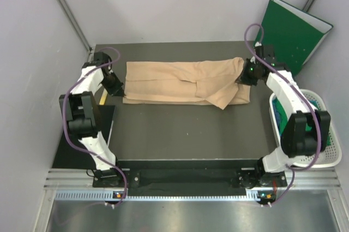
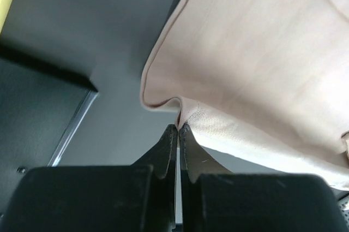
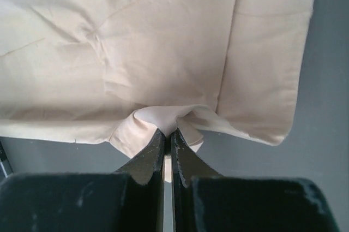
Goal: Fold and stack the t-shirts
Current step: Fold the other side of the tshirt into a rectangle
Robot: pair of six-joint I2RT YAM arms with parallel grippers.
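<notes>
Shirt stretched lengthwise on table, left claw and right claw each clamped on an end, likely for lifting into the next fold.

peach-beige t-shirt | folded lengthwise into a long band | lies flat, left-right | right end rumpled
</notes>
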